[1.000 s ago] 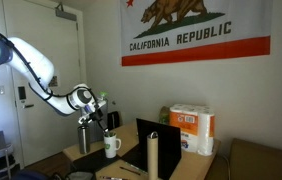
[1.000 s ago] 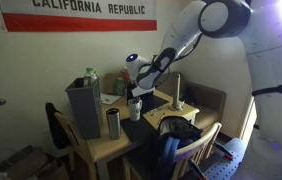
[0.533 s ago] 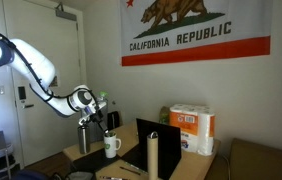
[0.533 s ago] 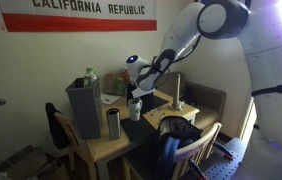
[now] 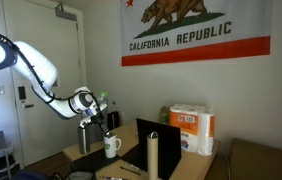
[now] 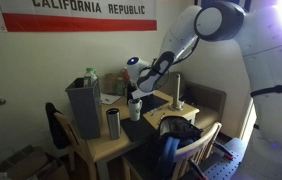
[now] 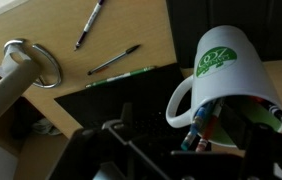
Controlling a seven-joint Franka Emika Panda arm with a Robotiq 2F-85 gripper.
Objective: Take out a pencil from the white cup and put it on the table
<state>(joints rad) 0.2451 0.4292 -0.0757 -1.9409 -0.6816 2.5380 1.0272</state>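
The white cup (image 7: 226, 72), with a green logo and a side handle, stands on the light wooden table (image 7: 41, 25). It holds several coloured pencils (image 7: 193, 128). My gripper (image 7: 186, 142) hangs just above the cup, open, with its dark fingers on either side of the pencil ends and nothing held. In both exterior views the gripper (image 5: 99, 119) (image 6: 136, 88) is right over the cup (image 5: 111, 146) (image 6: 135, 108), near the table's edge.
A steel tumbler (image 5: 84, 137) (image 6: 112, 123) stands beside the cup. Two pens (image 7: 114, 60) and a green pencil (image 7: 121, 77) lie on the table. Also there are a grey box (image 6: 83, 105), an upright roll holder (image 6: 177, 92), a paper-towel pack (image 5: 192, 128) and a chair with a dark bag (image 6: 176, 140).
Almost nothing: the arm has kept its place over the cup, with at most a very slight shift.
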